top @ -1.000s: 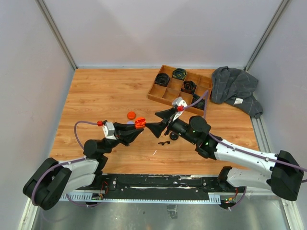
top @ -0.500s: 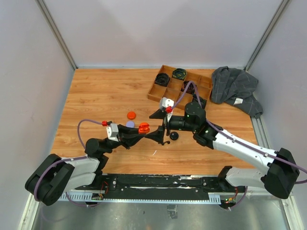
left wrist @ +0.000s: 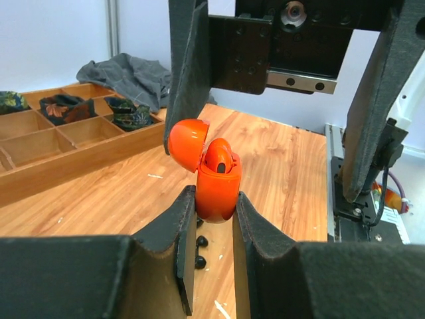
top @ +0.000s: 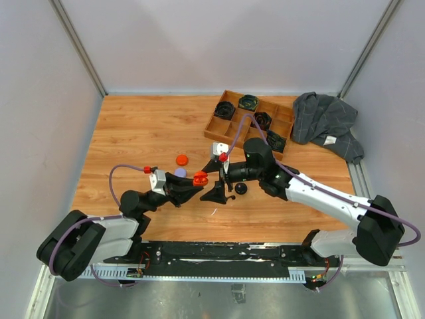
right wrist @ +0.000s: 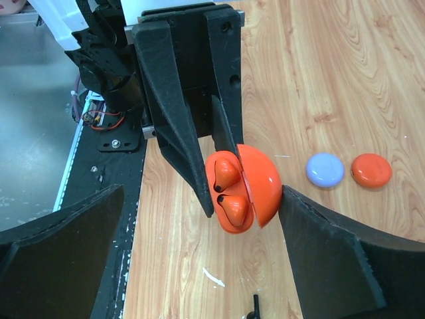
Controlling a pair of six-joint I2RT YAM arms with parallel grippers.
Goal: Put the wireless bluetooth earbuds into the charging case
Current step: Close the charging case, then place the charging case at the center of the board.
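The left gripper [left wrist: 214, 206] has its 2 fingers [left wrist: 187, 222] closed tight on the lower half of an orange charging case [left wrist: 216, 181], held upright above the table [top: 133, 133]. The case lid is hinged open and tilts to one side. Between the left fingers, 2 orange wireless bluetooth earbuds [right wrist: 228, 175] sit in the case's wells, one above the other in the right wrist view.

The right gripper [right wrist: 200, 199] is spread as wide as it goes and holds nothing. Its 2 fingers [right wrist: 332, 252] stand on either side of the case. 1 fingertip is just beside the open lid, though contact cannot be told.

Beyond that fingertip, a lilac round case [right wrist: 325, 169] and an orange round case [right wrist: 371, 170] lie side by side on the wood. Below the left fingers, small black buds [left wrist: 198, 260] rest on the table. A black round case [top: 241, 189] lies near the right fingers. Farther out stands a wooden tray [top: 219, 133] holding rolled patterned cloths [top: 224, 109], with a grey cloth [top: 325, 119] past it.
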